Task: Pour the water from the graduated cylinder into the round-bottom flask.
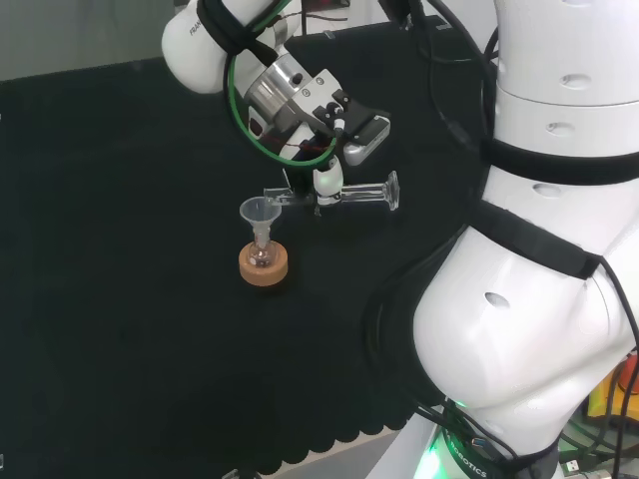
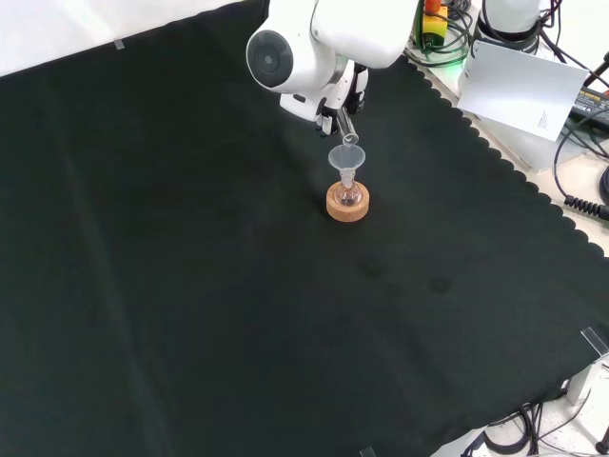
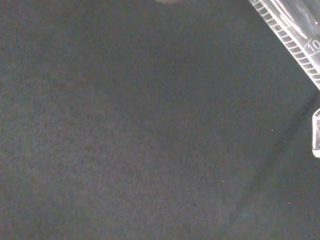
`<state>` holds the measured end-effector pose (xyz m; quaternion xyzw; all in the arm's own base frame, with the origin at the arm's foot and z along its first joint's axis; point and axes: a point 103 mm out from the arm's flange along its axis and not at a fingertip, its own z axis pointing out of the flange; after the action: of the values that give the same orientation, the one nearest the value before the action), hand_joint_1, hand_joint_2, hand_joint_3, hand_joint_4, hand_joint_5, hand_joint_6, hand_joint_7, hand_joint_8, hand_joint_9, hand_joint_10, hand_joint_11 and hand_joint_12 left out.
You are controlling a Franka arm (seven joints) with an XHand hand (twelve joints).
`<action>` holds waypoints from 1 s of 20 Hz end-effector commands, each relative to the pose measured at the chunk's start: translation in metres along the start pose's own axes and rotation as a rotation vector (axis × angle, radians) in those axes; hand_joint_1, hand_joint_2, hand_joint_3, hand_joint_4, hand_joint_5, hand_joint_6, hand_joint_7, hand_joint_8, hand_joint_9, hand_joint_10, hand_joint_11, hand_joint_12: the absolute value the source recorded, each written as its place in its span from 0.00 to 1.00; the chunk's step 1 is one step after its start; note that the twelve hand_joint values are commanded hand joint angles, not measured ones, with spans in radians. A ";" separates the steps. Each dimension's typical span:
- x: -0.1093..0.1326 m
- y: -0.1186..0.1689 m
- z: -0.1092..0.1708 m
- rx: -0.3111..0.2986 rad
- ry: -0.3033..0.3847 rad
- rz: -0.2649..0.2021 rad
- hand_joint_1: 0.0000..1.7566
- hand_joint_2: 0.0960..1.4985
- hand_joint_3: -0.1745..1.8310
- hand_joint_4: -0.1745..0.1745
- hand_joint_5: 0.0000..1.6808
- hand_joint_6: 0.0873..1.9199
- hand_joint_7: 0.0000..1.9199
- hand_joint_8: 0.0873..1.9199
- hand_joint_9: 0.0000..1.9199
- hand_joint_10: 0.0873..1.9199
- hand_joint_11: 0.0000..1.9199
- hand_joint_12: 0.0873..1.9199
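In the head view the hand (image 1: 327, 181) is curled round a clear graduated cylinder (image 1: 365, 193). The cylinder lies almost level, its base pointing right and its mouth just over a clear funnel (image 1: 259, 211). The funnel sits in the neck of a small round-bottom flask (image 1: 262, 253) on a cork ring (image 1: 265, 267). From the front, the cylinder's mouth (image 2: 350, 134) slants down to the funnel (image 2: 346, 157) above the flask (image 2: 349, 194) and its cork ring (image 2: 346, 207); the hand (image 2: 336, 98) is partly behind the arm's link. The cylinder's scale (image 3: 295, 45) shows in the wrist view. I cannot tell what liquid is in either vessel.
The arm's big white links (image 1: 539, 249) take up the right of the head view. In the front view the cloth's scalloped edge (image 2: 495, 152) runs along the right, with a white sheet (image 2: 521, 88) and cables beyond it. Black cloth (image 2: 238, 314) spreads around the flask.
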<state>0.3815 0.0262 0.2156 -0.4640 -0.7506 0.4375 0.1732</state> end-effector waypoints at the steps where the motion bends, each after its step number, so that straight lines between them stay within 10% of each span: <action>1: 0.000 0.000 -0.001 0.015 -0.015 0.011 0.72 0.73 0.09 0.00 0.57 0.52 0.52 0.51 0.74 0.00 0.63 0.38; 20: -0.003 -0.003 -0.003 0.053 -0.033 0.045 0.72 0.73 0.09 0.00 0.57 0.52 0.52 0.51 0.74 0.00 0.63 0.38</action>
<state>0.3828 0.0249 0.2199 -0.4682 -0.7335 0.4647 0.1638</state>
